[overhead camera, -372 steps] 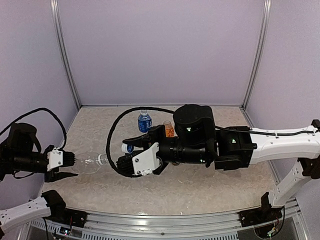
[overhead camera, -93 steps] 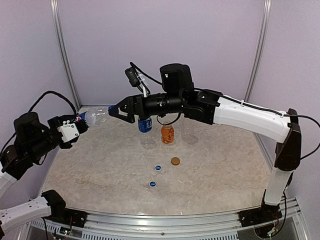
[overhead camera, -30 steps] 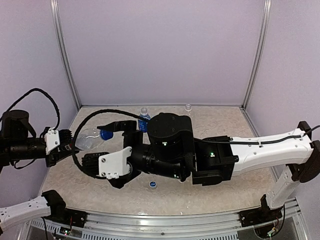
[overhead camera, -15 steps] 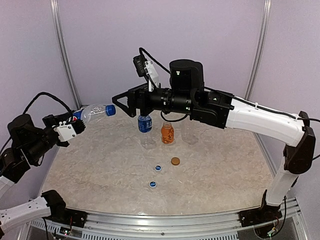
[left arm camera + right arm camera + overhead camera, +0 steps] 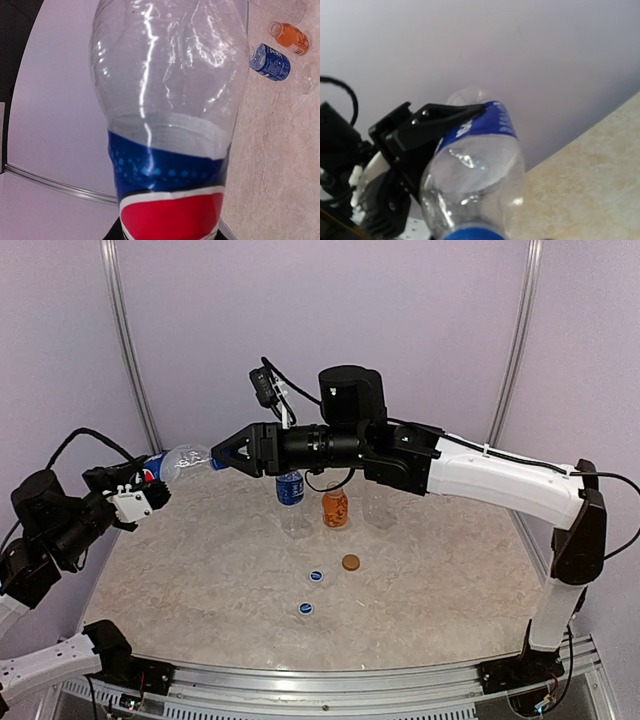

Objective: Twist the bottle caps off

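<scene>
We see the left tool (image 5: pixel 146 484) at 9 o'clock, lifted clear of the tabletop (image 5: pixel 200 590) and clamped on the base end of the raised bottle (image 5: pixel 182 459). The right wrist view shows 1 black finger (image 5: pixel 442 119) pressed flat against its blue label. The bottle lies nearly level in the air, base toward 9 o'clock and neck toward 3 o'clock. It is clear plastic with a label in blue, white and red, and it fills most of the left wrist view.

The right tool (image 5: pixel 225 453) reaches in from 3 o'clock and meets the bottle's neck end. Its jaws stand on either side of the bottle's own cap (image 5: pixel 470 234) - blue, just at the bottom edge of the right wrist view - but we cannot tell whether they press on it.

On the tabletop, toward 12 o'clock from the middle, 3 bottles stand upright in a row. The blue-labelled bottle (image 5: pixel 289 488) is on the 9 o'clock end, the orange bottle (image 5: pixel 335 507) just beside it, and the clear unlabelled bottle (image 5: pixel 378 502) on the 3 o'clock end.

At 6 o'clock of that row lie 3 loose caps, well apart from the bottles - a brown loose cap (image 5: pixel 350 562), a blue loose cap (image 5: pixel 316 577) near it, and a second blue cap (image 5: pixel 305 609) closer to the arm bases.
</scene>
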`<state>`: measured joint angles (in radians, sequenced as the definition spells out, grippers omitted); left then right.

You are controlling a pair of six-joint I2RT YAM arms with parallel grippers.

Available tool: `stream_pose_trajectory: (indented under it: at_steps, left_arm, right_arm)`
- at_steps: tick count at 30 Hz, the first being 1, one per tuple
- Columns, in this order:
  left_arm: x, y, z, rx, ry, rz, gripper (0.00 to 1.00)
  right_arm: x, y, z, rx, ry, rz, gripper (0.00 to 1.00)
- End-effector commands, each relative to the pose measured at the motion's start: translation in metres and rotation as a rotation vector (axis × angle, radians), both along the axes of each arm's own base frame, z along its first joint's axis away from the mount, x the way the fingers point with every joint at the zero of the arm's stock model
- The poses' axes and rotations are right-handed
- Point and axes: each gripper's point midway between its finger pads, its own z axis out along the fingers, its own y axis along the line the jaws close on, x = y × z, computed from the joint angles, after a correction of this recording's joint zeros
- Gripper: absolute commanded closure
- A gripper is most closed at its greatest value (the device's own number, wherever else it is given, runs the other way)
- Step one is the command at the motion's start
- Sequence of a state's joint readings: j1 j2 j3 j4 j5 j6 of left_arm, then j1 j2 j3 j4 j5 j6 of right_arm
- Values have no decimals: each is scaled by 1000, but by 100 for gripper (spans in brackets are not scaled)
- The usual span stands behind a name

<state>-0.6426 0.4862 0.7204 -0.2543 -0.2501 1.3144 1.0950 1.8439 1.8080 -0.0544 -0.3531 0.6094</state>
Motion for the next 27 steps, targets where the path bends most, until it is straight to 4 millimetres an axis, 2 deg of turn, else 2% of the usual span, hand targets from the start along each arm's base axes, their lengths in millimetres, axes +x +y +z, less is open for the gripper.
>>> stream_pose_trajectory:
  at_steps: [1, 3, 7, 12, 15, 17, 20, 22, 27]
  left_arm:
    - [-1, -1, 4, -12, -21, -2, 73]
    - [-1, -1, 4, -14, -20, -5, 73]
    - [-1, -1, 4, -14, -20, -5, 73]
    - [0, 0, 6, -36, -6, 5, 73]
    - [-5, -2, 7, -84, 55, -21, 73]
    - [-26, -9, -12, -123, 253, -105, 73]
    - [-79, -24, -18, -192, 519, -304, 74]
    - [-104, -29, -15, -227, 631, -387, 73]
    - [-112, -32, -24, -231, 737, -393, 78]
  right_arm:
    - [1, 4, 8, 24, 21, 31, 60]
    - [2, 5, 8, 23, 17, 32, 71]
    - [2, 10, 1, 2, 39, 52, 78]
    - [-1, 9, -8, -31, 43, 68, 97]
    - [-8, 7, -9, -42, -6, 86, 100]
    - [-16, 6, -7, -58, -78, 115, 100]
    - [-35, 11, -16, -120, -208, 163, 100]
    - [-44, 16, -21, -149, -277, 185, 100]
    - [-70, 21, -38, -239, -540, 229, 100]
